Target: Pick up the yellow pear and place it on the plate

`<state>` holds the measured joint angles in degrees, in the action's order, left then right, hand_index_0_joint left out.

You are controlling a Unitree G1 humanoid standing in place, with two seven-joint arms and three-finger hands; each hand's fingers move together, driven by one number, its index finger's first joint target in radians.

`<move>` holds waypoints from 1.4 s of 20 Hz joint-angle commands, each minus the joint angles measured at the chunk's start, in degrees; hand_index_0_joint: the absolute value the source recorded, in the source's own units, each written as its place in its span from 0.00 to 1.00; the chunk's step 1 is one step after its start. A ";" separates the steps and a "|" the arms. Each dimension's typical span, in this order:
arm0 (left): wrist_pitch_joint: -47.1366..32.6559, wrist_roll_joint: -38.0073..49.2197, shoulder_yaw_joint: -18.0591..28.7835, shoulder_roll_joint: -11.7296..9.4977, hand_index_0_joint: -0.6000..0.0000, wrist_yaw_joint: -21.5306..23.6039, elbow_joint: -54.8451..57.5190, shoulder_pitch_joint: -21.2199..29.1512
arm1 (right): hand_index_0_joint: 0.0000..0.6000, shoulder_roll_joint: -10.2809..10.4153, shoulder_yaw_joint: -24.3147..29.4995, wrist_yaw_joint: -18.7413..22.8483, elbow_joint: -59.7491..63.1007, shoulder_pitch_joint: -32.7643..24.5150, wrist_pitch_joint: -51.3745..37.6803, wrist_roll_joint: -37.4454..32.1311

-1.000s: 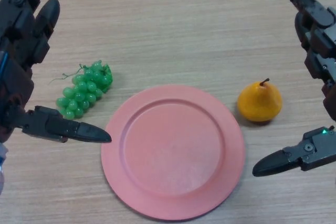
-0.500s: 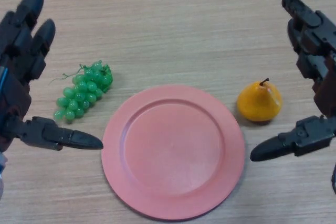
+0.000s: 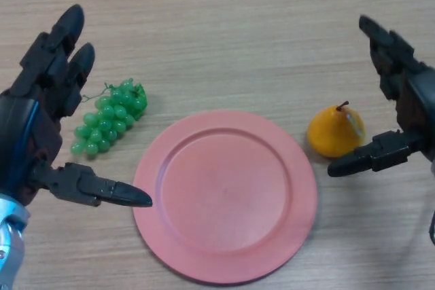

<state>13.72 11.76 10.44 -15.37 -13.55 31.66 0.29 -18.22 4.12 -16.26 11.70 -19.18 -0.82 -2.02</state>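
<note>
The yellow pear (image 3: 334, 132) stands upright on the wooden table, just right of the pink plate (image 3: 225, 195). My right hand (image 3: 408, 93) is open beside the pear on its right; its thumb tip reaches in close to the pear's lower right side and its fingers stretch up behind it, apart from the fruit. My left hand (image 3: 30, 127) is open at the left edge, its thumb pointing toward the plate's left rim. Nothing lies on the plate.
A bunch of green grapes (image 3: 109, 117) lies left of the plate, between it and my left hand's fingers. The wooden table (image 3: 224, 32) stretches away beyond the plate.
My right hand has moved left and closer to the pear, its thumb coming down to the pear's side. My left hand has shifted right and a little lower, nearer the grapes.
</note>
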 commanded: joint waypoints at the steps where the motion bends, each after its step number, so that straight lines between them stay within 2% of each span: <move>1: -4.99 0.27 2.17 -0.81 1.00 -0.24 4.27 1.06 | 0.00 -2.95 2.54 0.69 3.48 -5.59 -10.61 0.73; 4: -6.61 1.33 1.88 0.11 1.00 0.52 4.31 0.25 | 0.00 -3.05 1.22 0.34 14.35 -9.04 -15.06 4.10; 8: -6.40 1.83 1.66 -0.21 1.00 0.25 5.48 -0.65 | 0.00 -2.84 0.01 4.46 29.73 -14.36 -23.42 9.79; 11: -3.28 3.97 2.79 -0.06 1.00 0.23 7.57 -2.03 | 0.00 -1.76 -0.43 6.40 36.25 -17.13 -25.35 10.51; 14: -4.02 3.96 3.93 0.44 1.00 -0.09 7.83 -3.08 | 0.00 -0.69 -0.85 6.07 39.40 -19.19 -25.26 9.53; 16: -4.42 3.99 4.29 0.53 1.00 0.02 7.71 -3.12 | 0.33 -0.95 -1.56 7.85 41.31 -19.87 -26.82 11.55; 17: -4.75 4.05 4.60 0.58 1.00 0.16 7.67 -3.17 | 0.58 -1.72 -2.93 11.15 43.78 -20.65 -29.00 15.93; 18: -4.88 4.22 4.93 0.58 1.00 0.32 7.75 -3.23 | 0.75 -2.48 -4.06 14.85 46.03 -21.36 -30.68 20.88; 19: -5.44 4.58 5.49 0.74 1.00 0.55 7.91 -3.58 | 1.00 -3.39 -4.84 21.18 49.81 -22.57 -33.23 29.01; 21: -5.95 5.53 6.22 0.97 1.00 0.38 7.51 -4.17 | 1.00 -3.36 -3.81 21.34 49.31 -22.33 -33.30 29.39; 27: -3.21 5.51 8.37 0.03 1.00 -0.37 9.05 -4.95 | 1.00 -4.71 -2.22 25.75 45.11 -22.02 -32.23 30.85; 28: -3.21 4.94 8.20 0.14 1.00 -0.53 9.08 -5.07 | 1.00 -4.09 -1.17 23.58 42.20 -20.96 -31.67 28.17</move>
<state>15.11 15.15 15.43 -13.23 -13.78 37.37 -5.86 -20.03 -0.54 3.50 55.76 -36.14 -27.53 30.62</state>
